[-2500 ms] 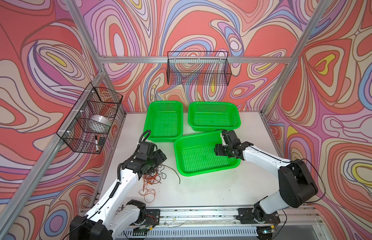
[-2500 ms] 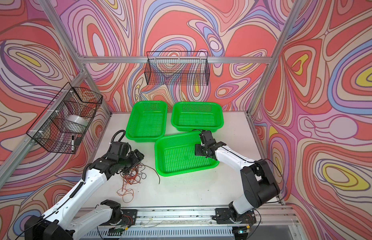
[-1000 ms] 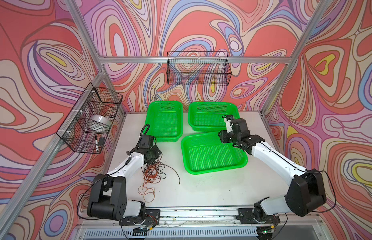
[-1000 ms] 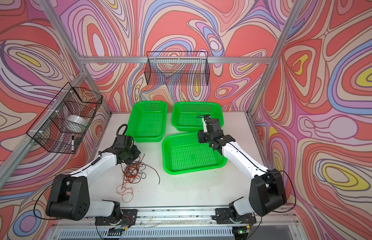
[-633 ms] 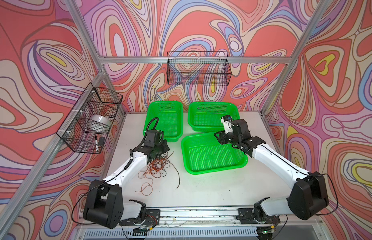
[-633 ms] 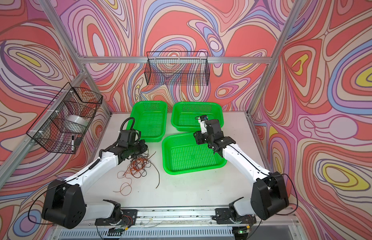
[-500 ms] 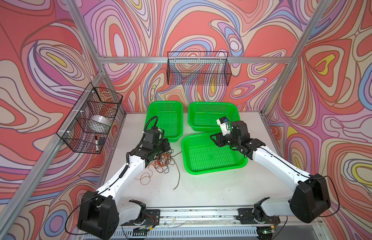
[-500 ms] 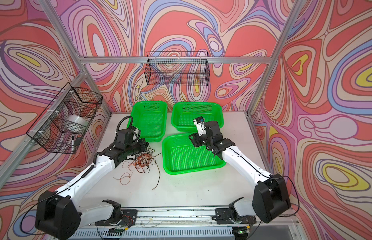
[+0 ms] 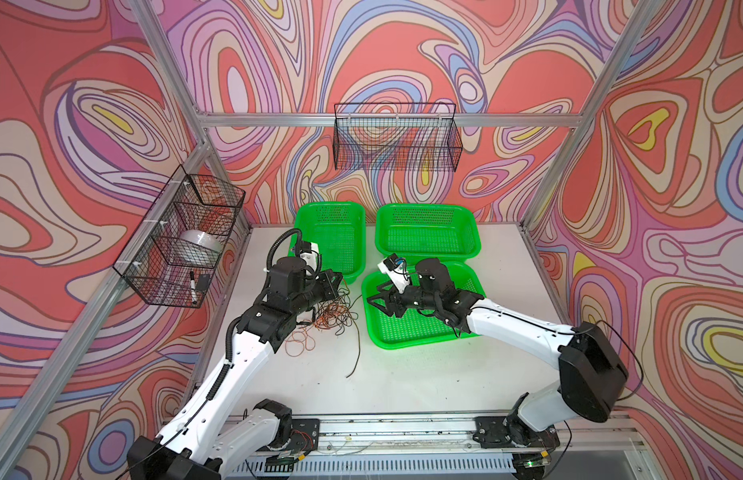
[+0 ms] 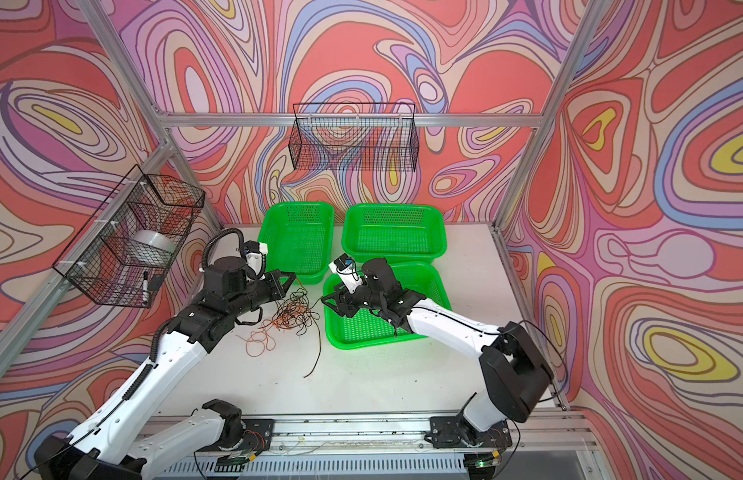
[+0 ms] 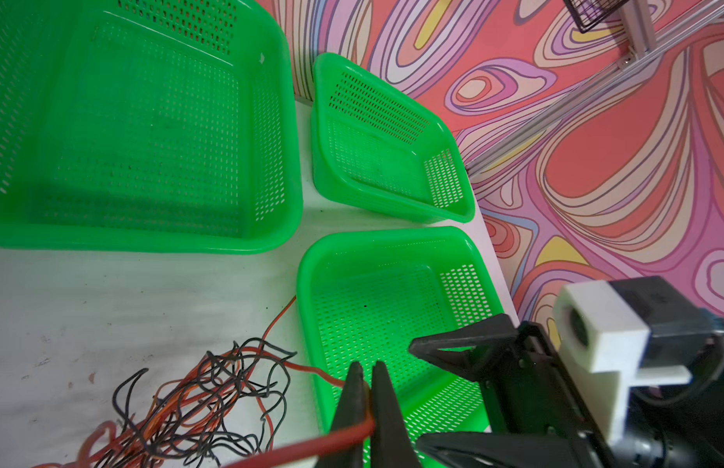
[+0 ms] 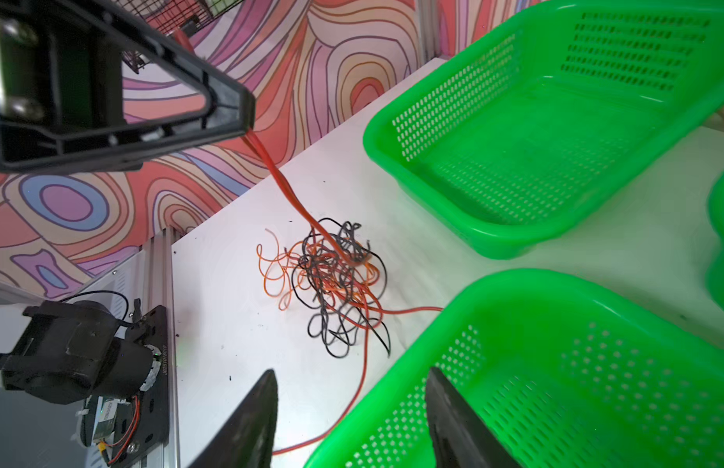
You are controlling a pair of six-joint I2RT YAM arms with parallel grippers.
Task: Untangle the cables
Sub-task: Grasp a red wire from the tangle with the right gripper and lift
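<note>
Three green baskets (image 9: 332, 249) are spread on the table (image 9: 403, 382): one beneath the right hand (image 12: 350, 385), two beyond. The tangled cables (image 9: 334, 309) are heaped under the left hand (image 11: 366, 368), which is clamped on a red strand (image 11: 311, 441). The right hand is held half spread, with the basket rim between it and the heap.

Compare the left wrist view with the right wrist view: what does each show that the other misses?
Only the left wrist view: the white camera on the right gripper. Only the right wrist view: the whole tangle, the red cable dropping into it, and an arm base at the white table edge. Both: the left gripper shut on the red cable, the right gripper open, part of the tangle, green baskets, the table.
</note>
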